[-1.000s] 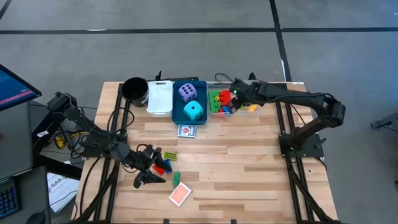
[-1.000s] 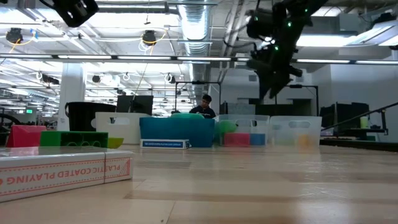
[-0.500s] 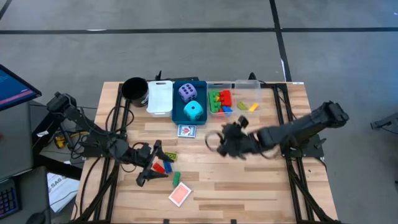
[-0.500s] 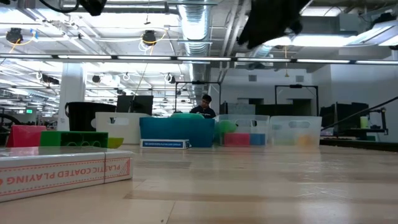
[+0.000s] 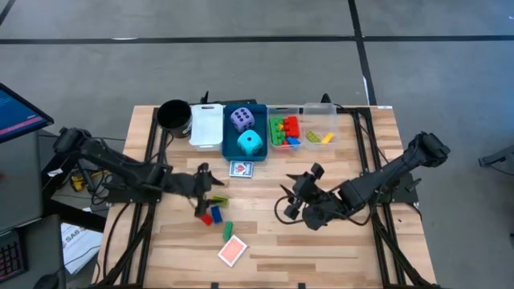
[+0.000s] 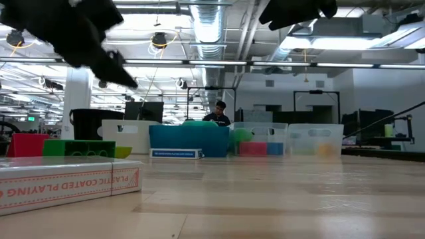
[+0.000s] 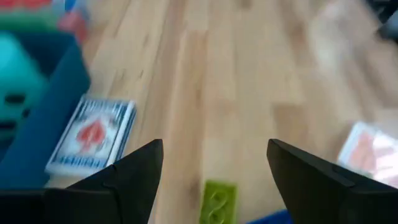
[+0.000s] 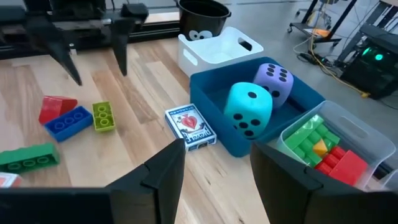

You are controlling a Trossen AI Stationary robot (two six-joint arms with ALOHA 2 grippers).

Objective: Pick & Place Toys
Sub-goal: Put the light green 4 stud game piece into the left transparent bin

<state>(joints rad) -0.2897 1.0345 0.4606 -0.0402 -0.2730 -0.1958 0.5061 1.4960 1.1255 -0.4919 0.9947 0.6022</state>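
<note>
Loose toys lie on the table's near left: a lime brick (image 5: 218, 201), a red brick (image 5: 206, 218), a blue brick (image 5: 215, 213), a green brick (image 5: 227, 230) and a card deck; another card deck lies just in front of the blue bin. My left gripper (image 5: 210, 189) hovers open just above and left of the lime brick (image 7: 217, 200), holding nothing. My right gripper (image 5: 291, 197) hovers open over the table's middle, pointing toward the left side, also empty (image 8: 217, 155). A purple die (image 8: 275, 81) and a cyan die (image 8: 249, 109) sit in the blue bin (image 5: 259, 111).
Along the far edge stand a black cup (image 5: 173, 115), a white bin (image 5: 206, 124), the blue bin and two clear bins (image 5: 279, 111) (image 5: 321, 128), the first of them holding bricks. Bare wood lies between the two grippers and along the near right.
My right gripper has swung from above the clear bin at the far edge toward the near edge and now hovers over the table's middle, turned to face the left side. My left gripper has moved toward the far edge and slightly right, turning as it went. The toys lie as before.
</note>
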